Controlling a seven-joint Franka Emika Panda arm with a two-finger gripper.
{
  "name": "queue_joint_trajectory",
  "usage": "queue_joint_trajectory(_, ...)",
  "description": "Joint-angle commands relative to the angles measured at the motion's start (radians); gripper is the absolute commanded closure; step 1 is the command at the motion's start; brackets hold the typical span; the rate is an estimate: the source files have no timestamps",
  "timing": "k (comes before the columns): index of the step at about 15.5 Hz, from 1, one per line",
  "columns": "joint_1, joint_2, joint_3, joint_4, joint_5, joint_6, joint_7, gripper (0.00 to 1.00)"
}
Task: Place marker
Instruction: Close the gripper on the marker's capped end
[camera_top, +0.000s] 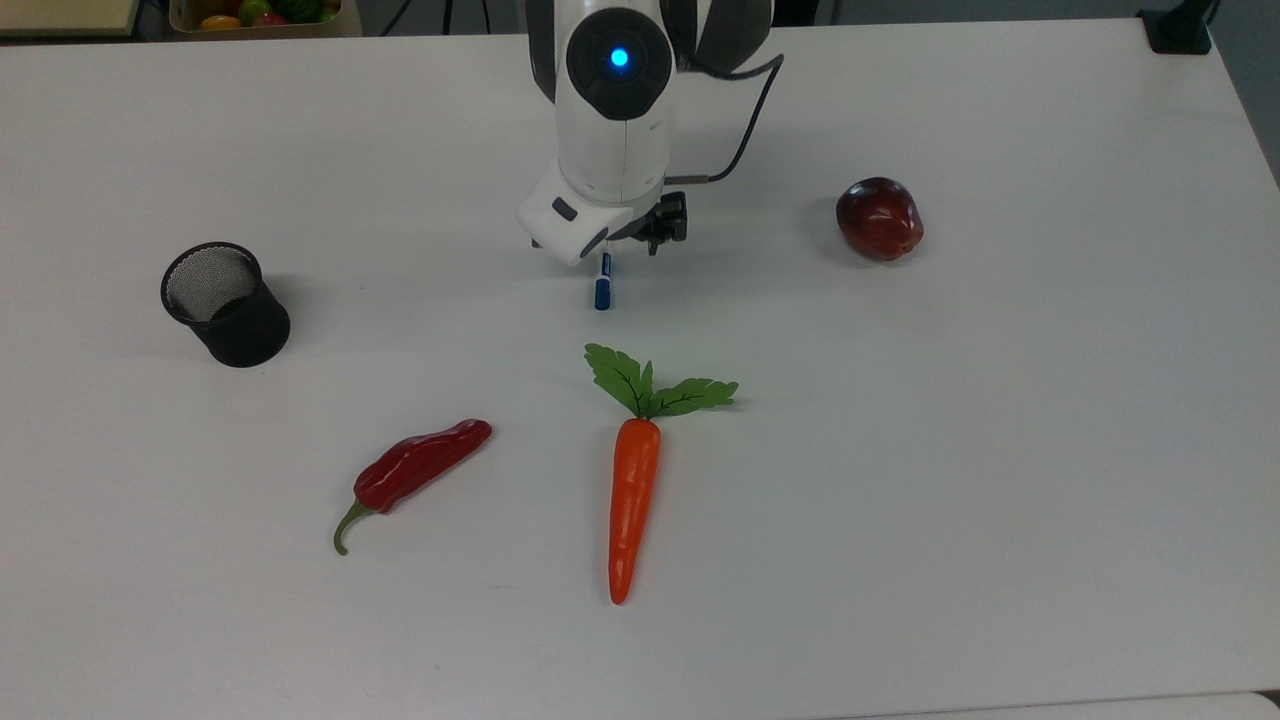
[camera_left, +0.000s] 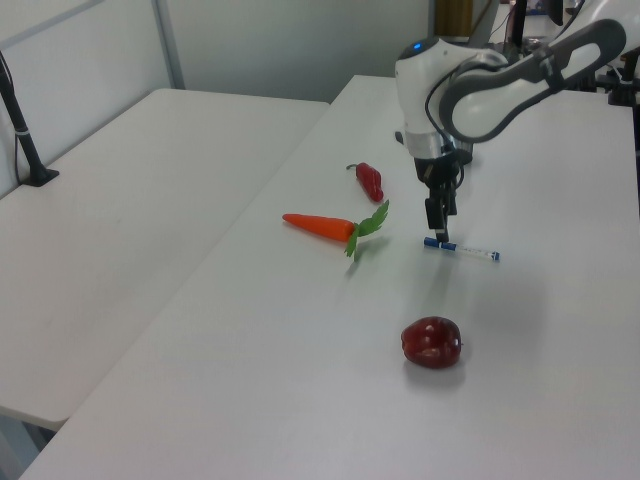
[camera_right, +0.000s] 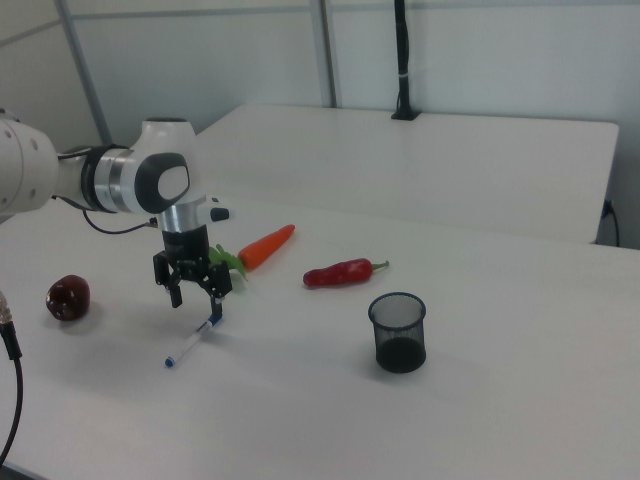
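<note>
The fingers (camera_right: 178, 294) stand spread, gripper (camera_right: 195, 302) hovering just over the marker (camera_right: 190, 344) lying flat on the table (camera_top: 1000, 450); they look nearer its capped end than its middle, so closing there could tip it

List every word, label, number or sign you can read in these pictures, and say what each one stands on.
None can be read.
Marker: blue print on its white barrel, too small to read.
Robot arm: a lit blue dot, with no lettering that can be made out.
</note>
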Motion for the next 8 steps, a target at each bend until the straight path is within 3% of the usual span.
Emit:
queue_joint_trajectory(1, 0.012, -0.002, -0.007, -0.053, -0.013, 0.074, 0.028, 0.30)
queue_joint_trajectory(5, 0.012, 0.010, -0.007, -0.053, -0.014, 0.100, 0.028, 0.63)
queue_joint_trajectory(8, 0.012, 0.021, -0.007, -0.051, -0.014, 0.103, 0.028, 0.68)
